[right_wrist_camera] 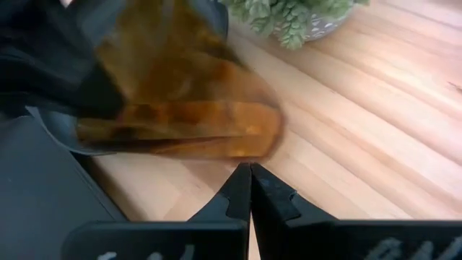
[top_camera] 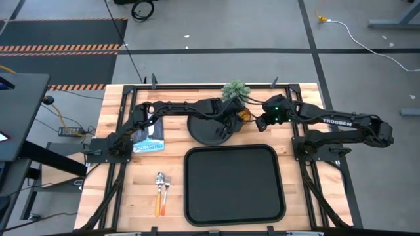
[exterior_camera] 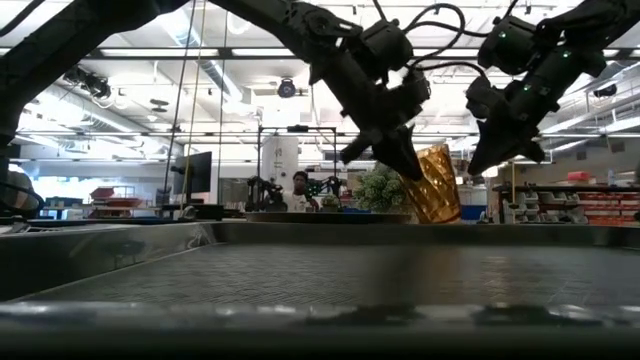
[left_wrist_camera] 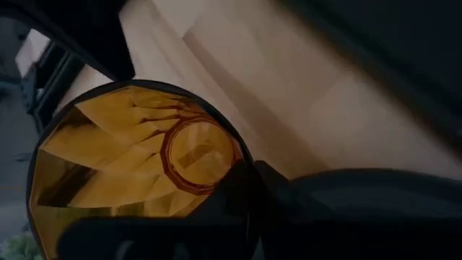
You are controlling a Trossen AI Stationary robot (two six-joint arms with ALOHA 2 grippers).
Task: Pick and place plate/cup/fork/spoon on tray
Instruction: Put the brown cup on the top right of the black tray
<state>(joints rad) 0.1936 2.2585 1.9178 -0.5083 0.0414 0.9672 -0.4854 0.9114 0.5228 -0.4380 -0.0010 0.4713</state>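
Left gripper (exterior_camera: 405, 160): reaches across the far part of the worktop, its fingers pinched on the rim of the cup (exterior_camera: 436, 185), one finger inside the mouth.
Cup: amber, tilted, lifted off the wood, just beside the plate (top_camera: 211, 128) on its right, near the far edge.
Right gripper (right_wrist_camera: 250, 177): hangs close to the cup on the cup's right, fingers pressed together, holding nothing.
Plate: round and black, resting on the worktop (top_camera: 302, 98) between the far edge and the tray (top_camera: 234, 185).
Tray: black, rectangular, at the near edge in the middle, nothing in it.
Fork (top_camera: 159, 192) and spoon (top_camera: 167, 191): lying side by side on the wood left of the tray, orange handles toward the near edge.
Small plant (top_camera: 235, 91): at the far edge, behind the cup.
Blue-and-white packet (top_camera: 150, 136): on the left part of the worktop, under the left arm.
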